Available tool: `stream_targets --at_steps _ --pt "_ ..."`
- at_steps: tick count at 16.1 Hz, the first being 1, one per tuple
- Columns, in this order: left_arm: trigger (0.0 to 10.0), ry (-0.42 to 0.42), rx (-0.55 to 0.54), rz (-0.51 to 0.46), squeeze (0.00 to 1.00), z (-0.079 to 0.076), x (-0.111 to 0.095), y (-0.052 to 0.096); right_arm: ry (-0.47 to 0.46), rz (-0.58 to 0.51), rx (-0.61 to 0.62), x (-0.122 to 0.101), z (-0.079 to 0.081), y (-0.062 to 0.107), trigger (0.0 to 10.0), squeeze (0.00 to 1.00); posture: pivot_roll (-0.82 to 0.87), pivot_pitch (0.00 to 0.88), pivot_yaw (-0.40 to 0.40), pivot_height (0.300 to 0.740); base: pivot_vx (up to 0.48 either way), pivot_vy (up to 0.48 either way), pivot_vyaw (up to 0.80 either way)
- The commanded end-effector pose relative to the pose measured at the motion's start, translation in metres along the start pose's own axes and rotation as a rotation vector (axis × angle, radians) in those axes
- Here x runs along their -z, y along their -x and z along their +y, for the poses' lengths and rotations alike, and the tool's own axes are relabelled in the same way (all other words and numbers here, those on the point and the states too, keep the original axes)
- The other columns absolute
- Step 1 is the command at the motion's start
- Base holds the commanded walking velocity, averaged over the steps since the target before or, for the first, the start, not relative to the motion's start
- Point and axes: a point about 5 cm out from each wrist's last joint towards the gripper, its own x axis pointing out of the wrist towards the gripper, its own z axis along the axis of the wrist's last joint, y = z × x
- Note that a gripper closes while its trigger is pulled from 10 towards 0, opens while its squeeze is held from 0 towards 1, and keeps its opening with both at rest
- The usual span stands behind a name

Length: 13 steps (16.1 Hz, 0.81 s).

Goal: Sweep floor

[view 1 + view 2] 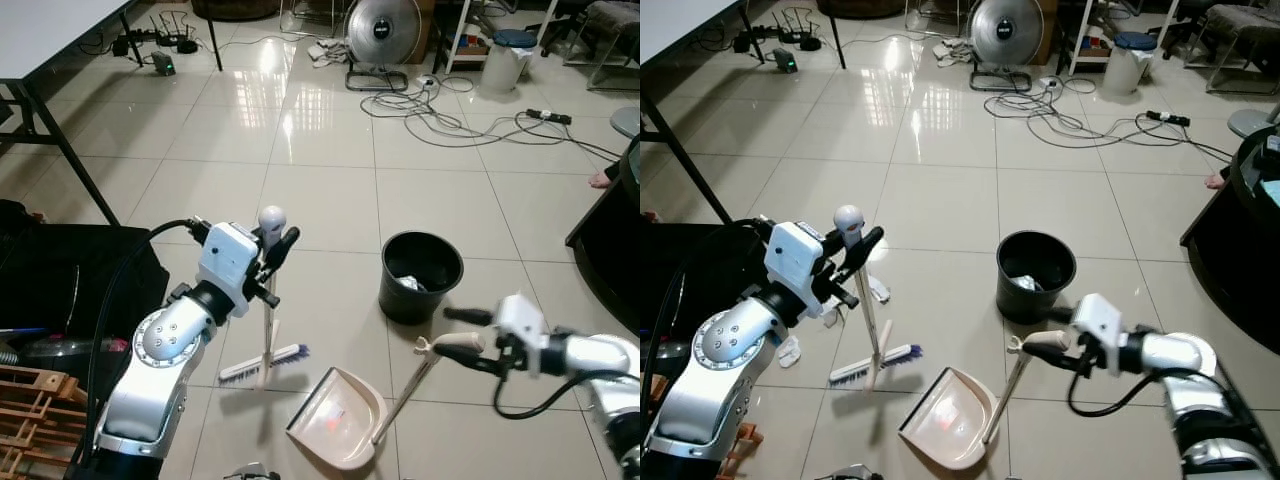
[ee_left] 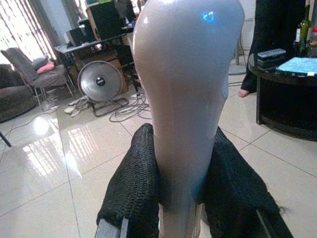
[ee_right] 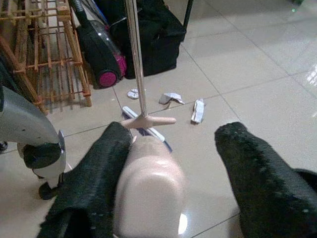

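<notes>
Left eye view has the left end effector [image 1: 272,252] clamped near the top of the broom [image 1: 266,330], whose bristles hang just above the floor [image 1: 330,170] just beside the dustpan [image 1: 338,415]. The right end effector [image 1: 452,330] sits at the dustpan's handle with fingers spread, one touching it. Scraps [image 1: 878,290] lie behind the broom; I'd close on the handle, hold the pan flat, and draw short strokes toward it. The bin [image 1: 421,276] waits nearby.

broom [image 1: 264,362] left of dustpan [image 1: 338,414], bin [image 1: 420,274] behind
</notes>
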Motion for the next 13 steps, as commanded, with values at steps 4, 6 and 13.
stream_targets --at_steps 4,6,13 --pt "10.0 -0.015 -0.018 -0.032 0.00 0.006 -0.006 -0.003 -0.037 -0.020 -0.073 -0.001 0.008 0.018 10.0 1.00 0.08 0.058 0.034 0.740 0.000 0.000 0.00" --pt "10.0 -0.009 -0.013 -0.031 0.00 0.004 -0.004 -0.004 -0.034 -0.018 -0.121 0.002 0.026 0.027 10.0 0.38 0.07 0.057 0.038 0.740 0.000 0.000 0.00" --pt "10.0 0.003 -0.027 -0.032 0.00 0.001 0.002 -0.006 -0.088 -0.178 0.305 -0.011 0.036 0.022 10.0 0.00 0.06 0.060 0.028 0.740 0.000 0.000 0.00"
